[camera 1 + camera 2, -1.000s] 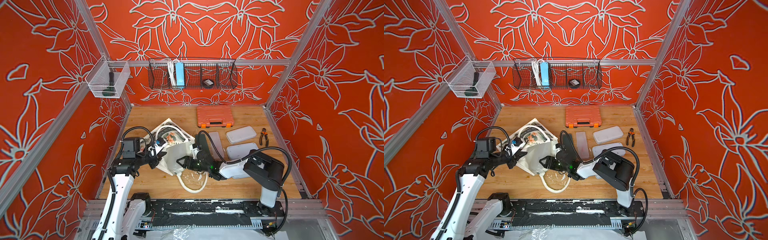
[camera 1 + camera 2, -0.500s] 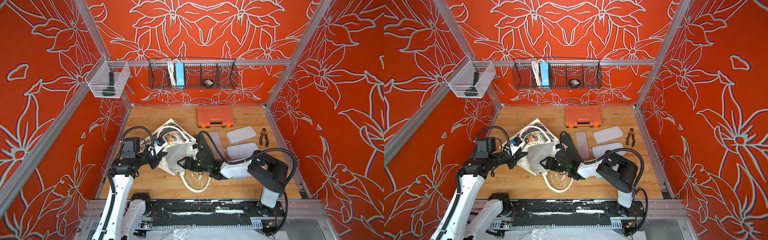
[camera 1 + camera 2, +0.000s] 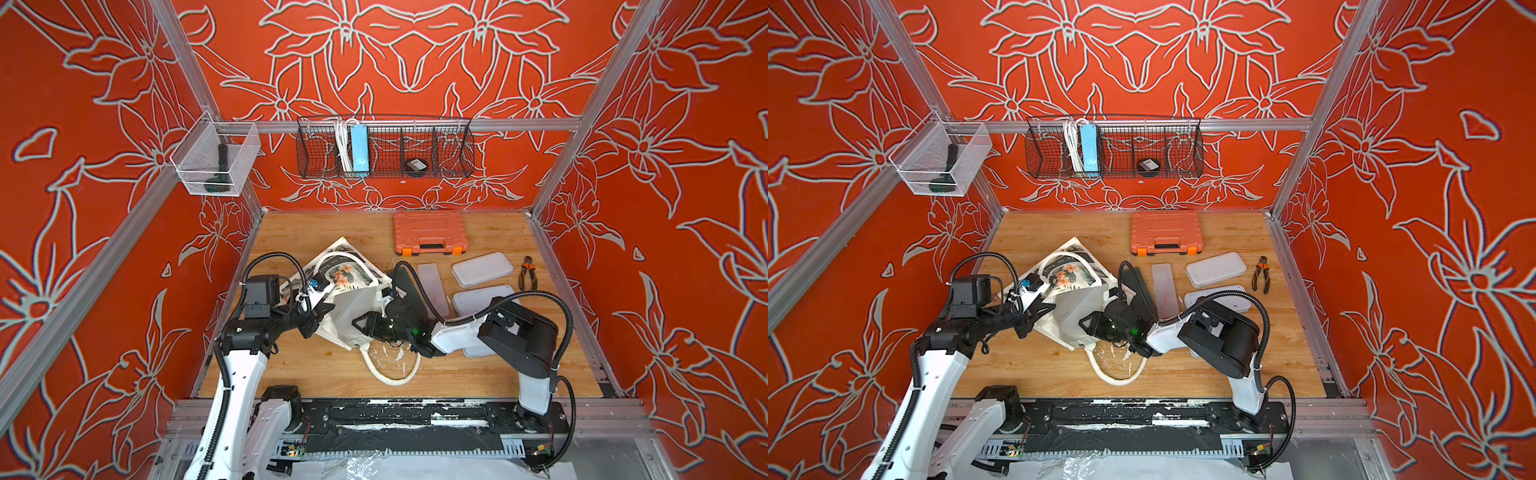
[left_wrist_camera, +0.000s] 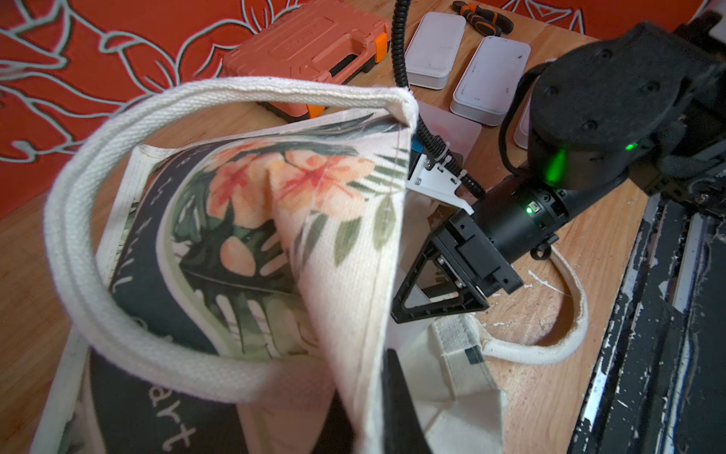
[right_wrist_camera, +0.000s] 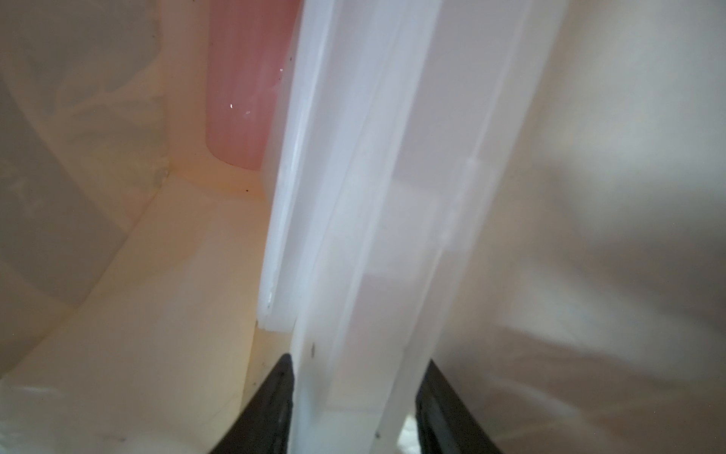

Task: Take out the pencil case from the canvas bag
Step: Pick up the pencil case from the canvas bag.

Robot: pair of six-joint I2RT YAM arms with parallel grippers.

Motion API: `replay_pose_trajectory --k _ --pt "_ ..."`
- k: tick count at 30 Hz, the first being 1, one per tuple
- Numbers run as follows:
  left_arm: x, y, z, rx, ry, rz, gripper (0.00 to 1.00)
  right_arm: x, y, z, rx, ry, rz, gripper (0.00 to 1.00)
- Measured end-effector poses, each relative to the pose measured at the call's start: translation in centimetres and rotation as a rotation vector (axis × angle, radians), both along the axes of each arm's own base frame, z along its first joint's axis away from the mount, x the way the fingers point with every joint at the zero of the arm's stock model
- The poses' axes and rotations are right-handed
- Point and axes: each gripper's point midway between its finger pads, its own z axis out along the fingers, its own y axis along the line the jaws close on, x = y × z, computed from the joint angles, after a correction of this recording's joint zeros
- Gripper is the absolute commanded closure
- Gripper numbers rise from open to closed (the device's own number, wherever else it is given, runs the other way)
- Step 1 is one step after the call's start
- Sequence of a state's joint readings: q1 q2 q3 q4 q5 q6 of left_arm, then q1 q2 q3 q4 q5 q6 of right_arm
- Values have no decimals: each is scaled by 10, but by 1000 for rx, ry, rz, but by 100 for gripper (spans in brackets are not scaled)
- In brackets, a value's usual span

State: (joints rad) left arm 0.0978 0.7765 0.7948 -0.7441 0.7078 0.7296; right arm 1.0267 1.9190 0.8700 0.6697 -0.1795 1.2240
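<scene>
The cream canvas bag [image 3: 353, 303] [image 3: 1075, 307] lies on the wooden table, its flower print [image 4: 275, 188] facing up. My left gripper [image 3: 322, 316] [image 4: 373, 405] is shut on the bag's rim and holds the mouth apart. My right gripper [image 3: 361, 322] [image 3: 1090, 324] reaches into that mouth. In the right wrist view a translucent white pencil case [image 5: 373, 236] stands on edge inside the bag. My right gripper [image 5: 357, 373] has a black finger at each of its sides. A pink item [image 5: 247, 98] lies deeper in the bag.
One bag handle [image 3: 390, 374] loops loose toward the front edge. Behind the right arm lie a frosted flat case [image 3: 432, 286], two white lidded boxes [image 3: 482, 269] [image 3: 484, 299], pliers [image 3: 528, 274] and an orange tool case [image 3: 430, 232]. A wire basket [image 3: 386, 149] hangs on the back wall.
My right gripper has pushed a little further into the bag's mouth and its jaws have narrowed around the case. The left arm and the bag have stayed put.
</scene>
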Motion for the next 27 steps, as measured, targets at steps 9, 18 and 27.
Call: replay_pose_trajectory --k 9,18,27 --pt "5 3 6 -30 -1 55 100 7 -8 19 -84 -36 2 67" --pt "15 9 9 -45 25 125 100 6 -18 53 -177 -125 59 72" --pt "29 18 16 -68 77 212 100 5 -25 50 -232 -128 73 76"
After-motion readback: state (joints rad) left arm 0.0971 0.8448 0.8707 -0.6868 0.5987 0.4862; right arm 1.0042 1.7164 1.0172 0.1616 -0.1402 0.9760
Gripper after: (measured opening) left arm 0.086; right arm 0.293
